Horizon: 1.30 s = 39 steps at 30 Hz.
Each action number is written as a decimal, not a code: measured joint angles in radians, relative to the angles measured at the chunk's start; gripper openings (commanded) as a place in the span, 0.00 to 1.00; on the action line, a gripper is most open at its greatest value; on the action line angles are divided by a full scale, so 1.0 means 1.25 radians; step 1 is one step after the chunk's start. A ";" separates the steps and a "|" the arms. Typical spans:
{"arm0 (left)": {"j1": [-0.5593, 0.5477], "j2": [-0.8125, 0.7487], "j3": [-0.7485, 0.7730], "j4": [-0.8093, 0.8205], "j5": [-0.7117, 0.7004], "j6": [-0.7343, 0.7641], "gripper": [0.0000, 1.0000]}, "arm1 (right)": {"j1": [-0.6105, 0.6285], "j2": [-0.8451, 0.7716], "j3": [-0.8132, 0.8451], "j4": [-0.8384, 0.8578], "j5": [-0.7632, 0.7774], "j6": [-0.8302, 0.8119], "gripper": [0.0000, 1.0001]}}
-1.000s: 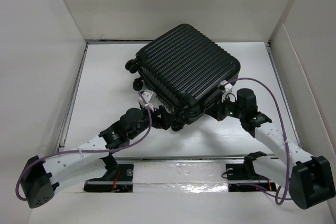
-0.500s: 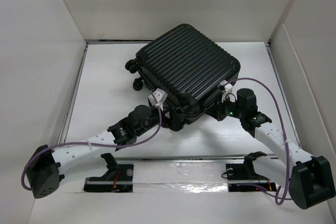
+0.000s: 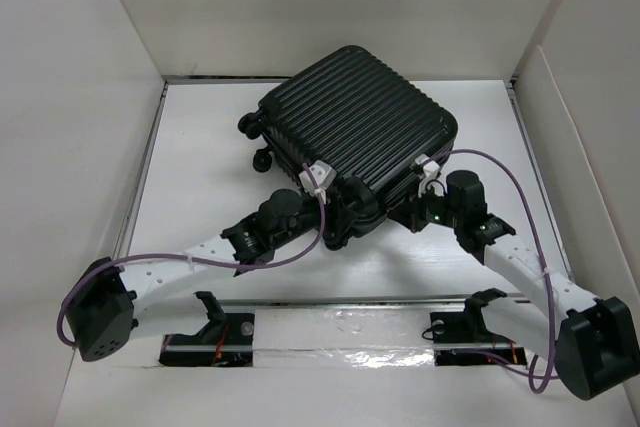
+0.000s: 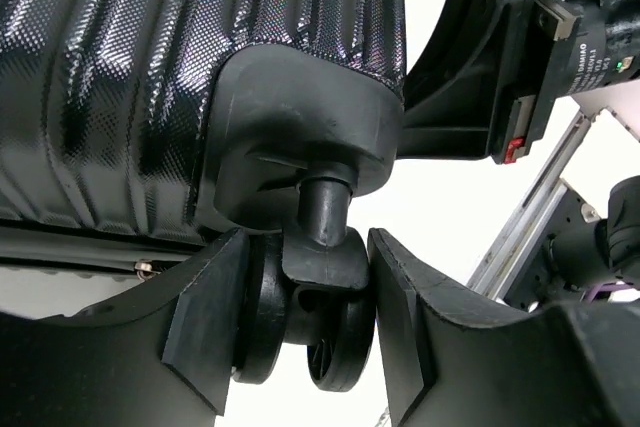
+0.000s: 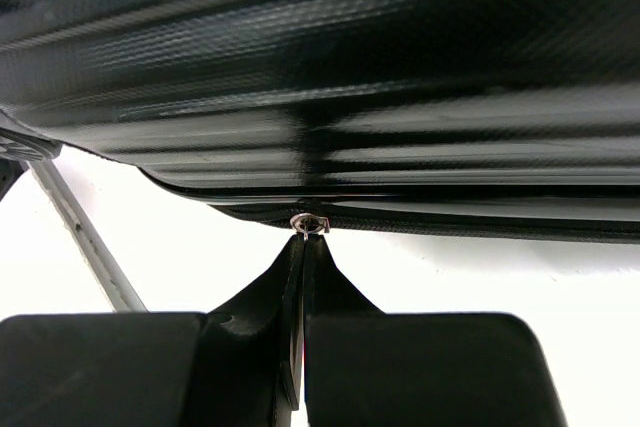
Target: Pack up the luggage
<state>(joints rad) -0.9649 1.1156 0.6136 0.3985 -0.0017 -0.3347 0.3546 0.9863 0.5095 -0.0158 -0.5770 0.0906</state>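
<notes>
The luggage (image 3: 350, 122), a black ribbed hard-shell suitcase, lies shut and flat on the white table, turned at an angle. My left gripper (image 3: 338, 219) is at its near corner. In the left wrist view, my left gripper (image 4: 307, 247) has a finger on each side of a small black double wheel (image 4: 310, 332) under the shell (image 4: 150, 67). My right gripper (image 3: 415, 209) is at the near right edge. In the right wrist view it (image 5: 303, 242) is shut on the silver zipper pull (image 5: 310, 222) on the zip line below the shell (image 5: 350, 67).
White walls enclose the table at the back and on both sides. A metal rail (image 3: 330, 302) runs along the near edge by the arm bases. Two more wheels (image 3: 262, 159) stick out at the suitcase's left side. The right arm's wrist (image 4: 520, 57) shows close by in the left wrist view.
My left arm has swung right and forward to the suitcase's near corner, and its fingers now stand around the wheel. The right gripper and the suitcase have barely moved.
</notes>
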 measured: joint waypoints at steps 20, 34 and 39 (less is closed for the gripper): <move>0.114 0.073 0.028 0.049 0.247 -0.226 0.00 | 0.468 0.041 -0.033 0.179 0.465 0.164 0.00; 0.216 -0.060 -0.084 0.086 0.264 -0.356 0.00 | 0.514 0.374 -0.094 0.809 0.518 0.356 0.07; 0.246 -0.095 -0.116 0.087 0.252 -0.360 0.00 | 0.507 0.480 -0.086 0.967 0.457 0.388 0.41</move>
<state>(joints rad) -0.6579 0.9970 0.4686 0.5076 0.3134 -0.7853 0.9886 1.5864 0.4023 1.1923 -0.0055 0.5751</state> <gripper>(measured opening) 0.421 0.304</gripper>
